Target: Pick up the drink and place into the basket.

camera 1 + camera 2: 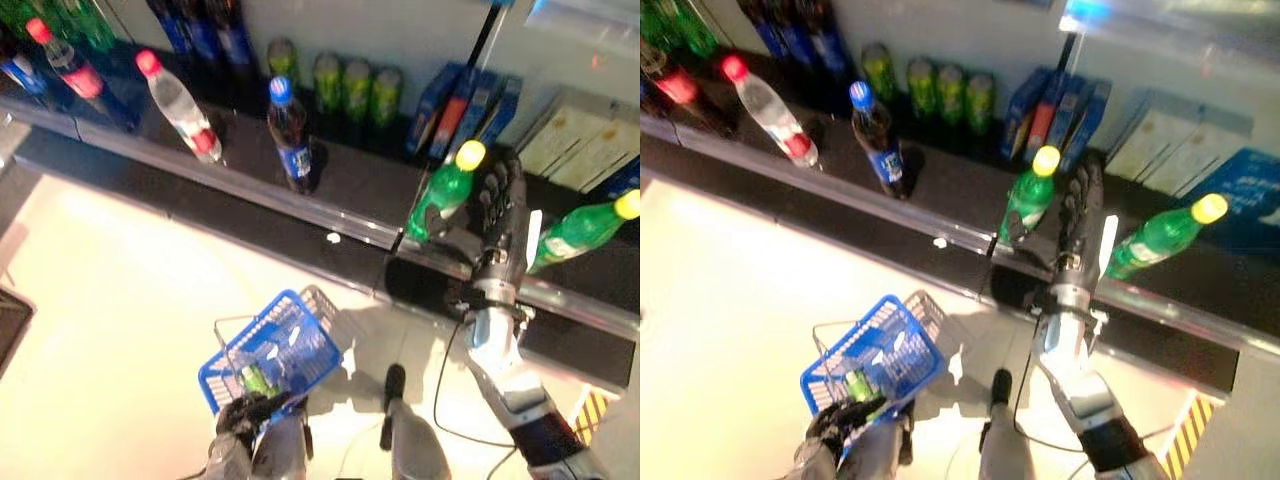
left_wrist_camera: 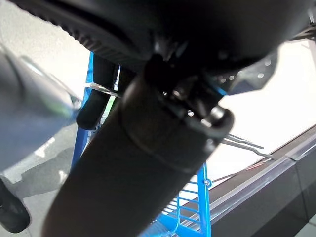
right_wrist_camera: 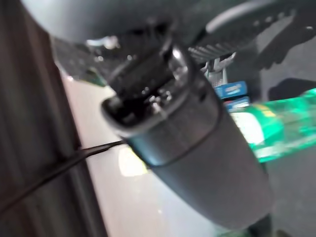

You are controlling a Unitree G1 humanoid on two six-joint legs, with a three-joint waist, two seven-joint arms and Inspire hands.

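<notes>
The right hand (image 1: 497,215) stood at the shelf (image 1: 350,190), fingers spread beside a green bottle (image 1: 443,195) not yet lifted, while the left hand (image 1: 243,412) gripped the blue basket (image 1: 275,350), which already held a green item.

Bright floor glare (image 1: 120,300); wrist views blurred, dim.

shelf (image 1: 360,185): dark | on it: bottles (image 1: 292,135), cans (image 1: 355,88), cartons (image 1: 462,108)

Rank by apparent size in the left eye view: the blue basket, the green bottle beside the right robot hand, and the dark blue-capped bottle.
1. Blue basket, clearly largest.
2 and 3. Green bottle and dark blue-capped bottle look alike; unranked.
</notes>
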